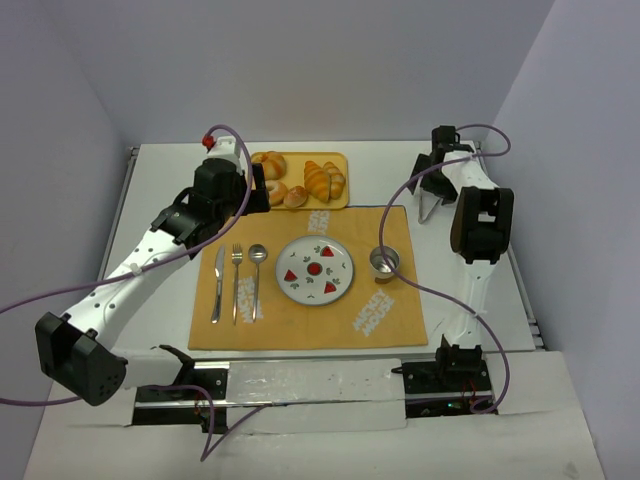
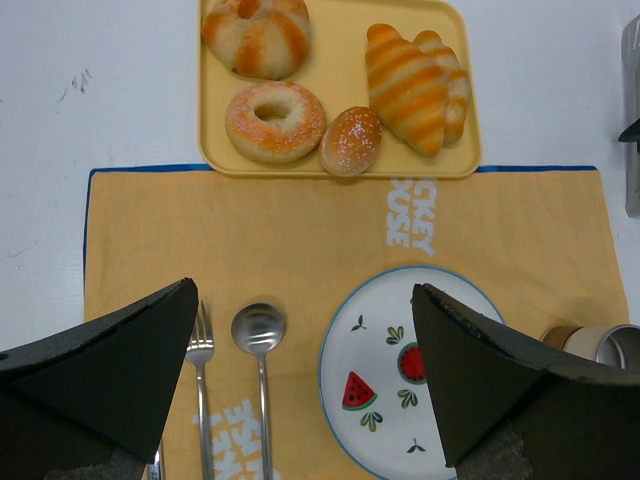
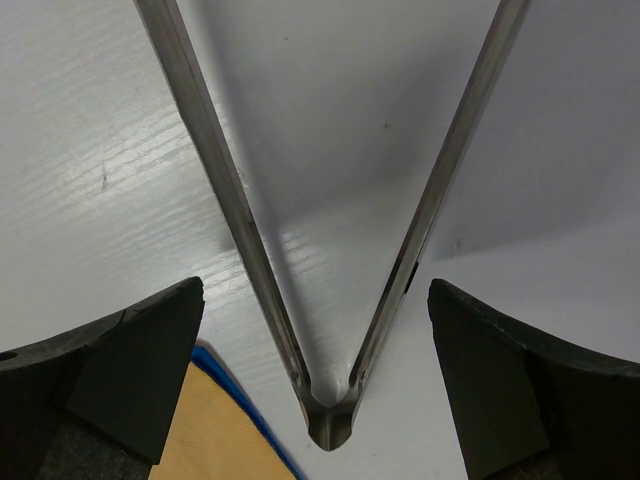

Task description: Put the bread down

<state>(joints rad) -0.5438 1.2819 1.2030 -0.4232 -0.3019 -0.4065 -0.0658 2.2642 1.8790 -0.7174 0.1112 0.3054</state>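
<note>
The bread, a golden-orange striped croissant (image 1: 322, 180), lies on the right side of a yellow tray (image 1: 338, 160) at the back; in the left wrist view it shows at the top (image 2: 405, 88). A white plate with watermelon prints (image 1: 338, 285) sits mid-placemat, also in the left wrist view (image 2: 375, 330). My left gripper (image 1: 262, 196) hovers at the left end of the tray, open and empty (image 2: 304, 290). My right gripper (image 1: 432, 195) is open, its fingers either side of metal tongs (image 3: 230, 220) lying on the table, not touching them.
The tray also holds a round bun (image 2: 258, 35), a sugared donut (image 2: 275, 122) and a small oval roll (image 2: 351, 140). A knife (image 1: 218, 285), fork (image 1: 237, 280) and spoon (image 1: 257, 275) lie left of the plate. A metal cup (image 1: 384, 263) stands on its right.
</note>
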